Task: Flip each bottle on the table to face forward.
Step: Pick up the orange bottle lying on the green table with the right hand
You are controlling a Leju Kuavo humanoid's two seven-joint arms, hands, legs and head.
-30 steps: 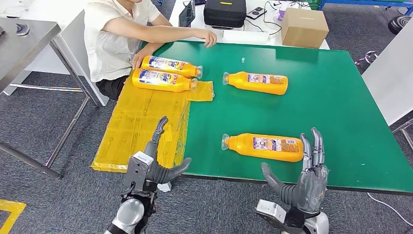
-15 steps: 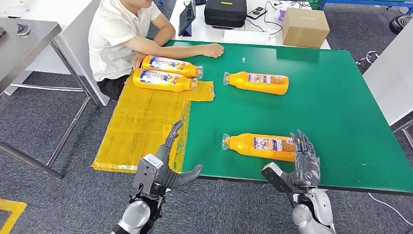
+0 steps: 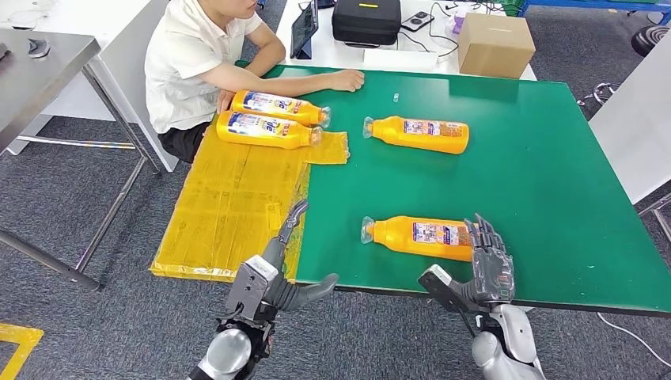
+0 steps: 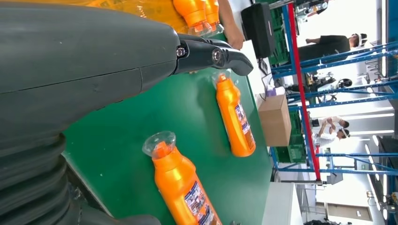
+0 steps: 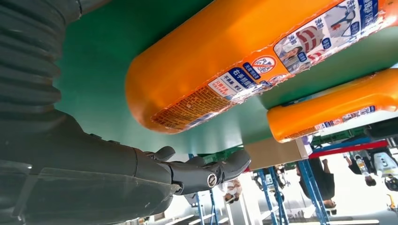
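Head view: near bottle [image 3: 419, 237] just beyond spread, empty right hand [image 3: 484, 273]

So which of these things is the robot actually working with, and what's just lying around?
Part of the job:
near bottle, beside the right robot hand
far bottle
two bottles on the yellow sheet
left robot hand, holding nothing

Just lying about:
cardboard box
black case
tablet

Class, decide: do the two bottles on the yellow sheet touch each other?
Touching. In the head view the rear bottle lies flush against the front bottle, with no gap between them.
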